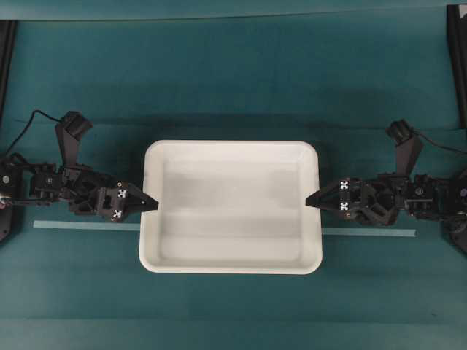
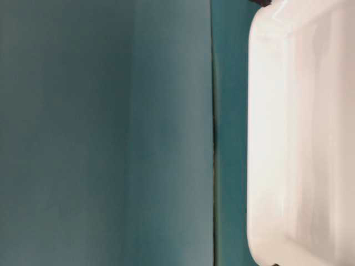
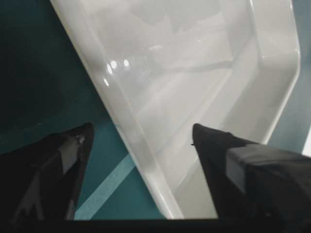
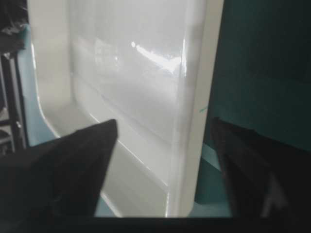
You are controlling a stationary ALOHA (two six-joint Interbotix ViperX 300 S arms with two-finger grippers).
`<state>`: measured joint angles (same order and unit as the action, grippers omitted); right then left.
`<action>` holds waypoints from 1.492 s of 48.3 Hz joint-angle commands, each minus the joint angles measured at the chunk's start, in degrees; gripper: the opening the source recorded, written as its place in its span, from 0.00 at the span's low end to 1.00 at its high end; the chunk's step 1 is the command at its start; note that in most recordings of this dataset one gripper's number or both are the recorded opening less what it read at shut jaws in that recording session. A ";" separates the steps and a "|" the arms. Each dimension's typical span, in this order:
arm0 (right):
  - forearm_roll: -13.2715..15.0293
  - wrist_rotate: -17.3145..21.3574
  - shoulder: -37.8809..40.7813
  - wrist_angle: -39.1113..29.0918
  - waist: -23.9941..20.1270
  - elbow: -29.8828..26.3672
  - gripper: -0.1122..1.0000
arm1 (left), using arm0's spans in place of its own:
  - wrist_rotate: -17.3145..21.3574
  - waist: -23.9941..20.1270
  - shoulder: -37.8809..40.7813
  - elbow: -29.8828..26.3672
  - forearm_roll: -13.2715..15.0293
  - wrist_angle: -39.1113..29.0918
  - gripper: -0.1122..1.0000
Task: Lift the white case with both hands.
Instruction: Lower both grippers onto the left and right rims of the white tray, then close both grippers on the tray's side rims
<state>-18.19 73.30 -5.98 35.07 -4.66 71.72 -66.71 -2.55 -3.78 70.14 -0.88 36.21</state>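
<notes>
The worktop (image 1: pixel 233 80) is covered in teal cloth. The white case (image 1: pixel 231 206) lies at its middle. A pale tape strip (image 1: pixel 368 233) runs beneath the case toward both side edges.

The overhead view looks straight down on the whole table (image 1: pixel 233 73), white case (image 1: pixel 232 149) centred between both arms. The table-level view sits close, turned sideways, catching one case edge (image 2: pixel 266 138). Each wrist view looks past its own pincer (image 3: pixel 141 133) (image 4: pixel 163 128) at the rim, close up.
</notes>
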 commanded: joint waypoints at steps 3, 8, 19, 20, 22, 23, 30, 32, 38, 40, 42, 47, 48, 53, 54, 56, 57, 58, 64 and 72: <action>-1.58 -0.18 1.85 -0.44 -0.09 -1.14 0.67 | 0.18 0.00 0.70 -1.49 -0.18 -2.29 0.77; -2.81 -0.44 2.20 -1.67 -0.09 -1.93 0.44 | 0.18 -0.09 0.70 -2.46 -0.09 -4.92 0.53; -2.81 -0.18 2.99 -5.89 -0.26 -3.96 0.20 | 0.18 -0.18 1.14 -3.60 -0.18 -7.29 0.22; -2.81 -0.18 2.99 -6.24 -0.18 -3.96 0.20 | 0.18 -0.18 1.14 -3.60 -0.09 -7.29 0.22; -2.81 -0.09 2.99 -6.68 -0.26 -4.04 0.20 | 0.09 -0.18 1.05 -3.69 -0.18 -7.38 0.22; -2.81 0.00 2.99 -6.77 -0.26 -4.04 0.20 | 0.09 -0.18 1.05 -3.69 -0.18 -7.38 0.22; -3.08 0.00 2.64 -7.56 -0.18 -4.04 0.20 | 0.09 -0.18 0.79 -3.69 -0.18 -7.38 0.22; -3.08 0.00 2.64 -7.56 -0.18 -4.04 0.20 | 0.09 -0.18 0.70 -3.69 -0.18 -7.38 0.22; -3.08 -0.09 2.11 -7.65 -0.18 -4.04 0.20 | 0.00 -0.18 0.53 -3.69 -0.18 -7.38 0.22; -3.08 -0.09 1.76 -7.65 -0.09 -4.04 0.20 | -0.09 -0.18 0.35 -3.69 -0.18 -7.38 0.22; -3.16 -0.09 1.32 -7.65 -0.09 -4.04 0.20 | -0.18 -0.09 -0.09 -3.69 -0.18 -7.38 0.22; -3.16 0.00 -0.26 -8.70 0.09 -4.04 0.20 | -0.26 -0.09 -1.76 -4.13 -0.18 -8.00 0.22; -3.16 0.00 -0.62 -9.14 0.18 -4.04 0.20 | -0.18 -0.09 -2.11 -4.22 -0.18 -8.35 0.22; -3.08 -0.18 -2.72 -11.95 0.35 -4.04 0.20 | -0.18 -0.09 -4.13 -4.92 -0.09 -11.07 0.22; -3.08 -0.18 -3.16 -12.48 0.44 -4.13 0.20 | -0.18 -0.09 -4.57 -5.10 -0.18 -11.78 0.22; -3.16 -0.18 -3.96 -13.54 0.53 -4.22 0.20 | -0.09 -0.09 -5.45 -5.54 -0.18 -13.10 0.22; -3.08 -0.18 -4.39 -13.97 0.62 -4.31 0.20 | -0.09 -0.09 -5.89 -5.71 -0.09 -13.71 0.22; -3.16 -0.18 -4.83 -14.41 0.62 -4.31 0.20 | -0.09 -0.09 -6.15 -5.80 -0.18 -14.24 0.22; -3.16 -0.26 -7.82 -16.35 1.41 -4.66 0.20 | -0.26 -0.09 -8.26 -6.86 -0.18 -16.70 0.22; -3.08 -0.35 -12.92 -19.07 3.25 -5.19 0.20 | -1.67 0.18 -10.46 -8.17 -0.18 -18.81 0.22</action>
<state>-21.36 73.13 -17.58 16.52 -2.37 68.47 -67.85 -2.90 -13.62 64.34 -0.79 17.58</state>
